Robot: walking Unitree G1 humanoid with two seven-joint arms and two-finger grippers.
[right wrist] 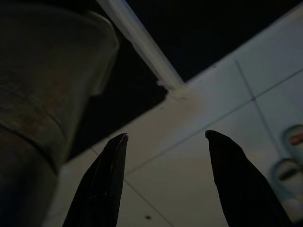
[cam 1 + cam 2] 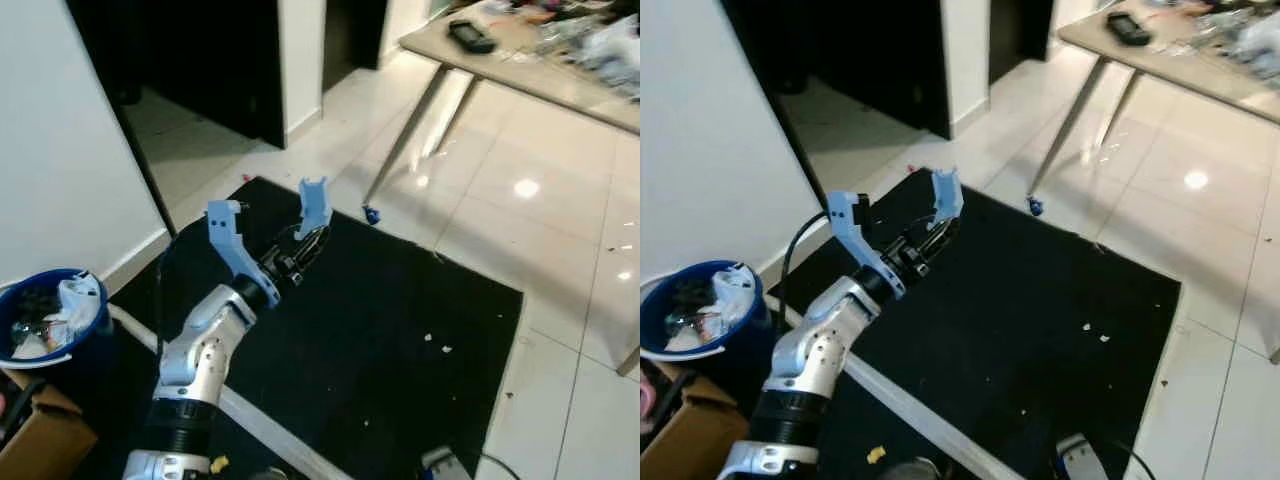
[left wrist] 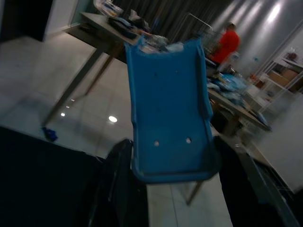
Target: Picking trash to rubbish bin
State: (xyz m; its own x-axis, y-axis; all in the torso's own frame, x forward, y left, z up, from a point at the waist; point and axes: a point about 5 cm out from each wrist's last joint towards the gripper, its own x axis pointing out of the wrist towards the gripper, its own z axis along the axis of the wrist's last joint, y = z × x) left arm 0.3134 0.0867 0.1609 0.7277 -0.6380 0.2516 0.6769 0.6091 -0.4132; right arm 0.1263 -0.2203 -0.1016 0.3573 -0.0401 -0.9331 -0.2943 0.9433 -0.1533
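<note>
The round blue plastic rubbish bin (image 2: pixel 50 315), already holding crumpled white and mixed trash, sits at the lower left of the frame against the white wall (image 2: pixel 60 140), with a brown cardboard box (image 2: pixel 40 435) just beside it at the bottom corner. Small pale scraps of trash (image 2: pixel 435 343) lie scattered on the black floor mat (image 2: pixel 400 330) toward the lower right, and a small blue scrap (image 2: pixel 371 214) lies on the white tiled floor (image 2: pixel 520 210) just off the mat's upper edge, near the metal leg of the cluttered beige tabletop (image 2: pixel 520 60) in the upper right.

The silver left arm rises from the bottom left and reaches forward and upward over the mat, elbow bent, wrist tilted up. Its left end effector (image 2: pixel 270 222) is holding a light-blue plastic piece between its black fingers.

In the right wrist view, the right end effector (image 1: pixel 165 137) hangs low over pale floor tiles, its two black fingers (image 1: pixel 102 184) spread apart and empty.
</note>
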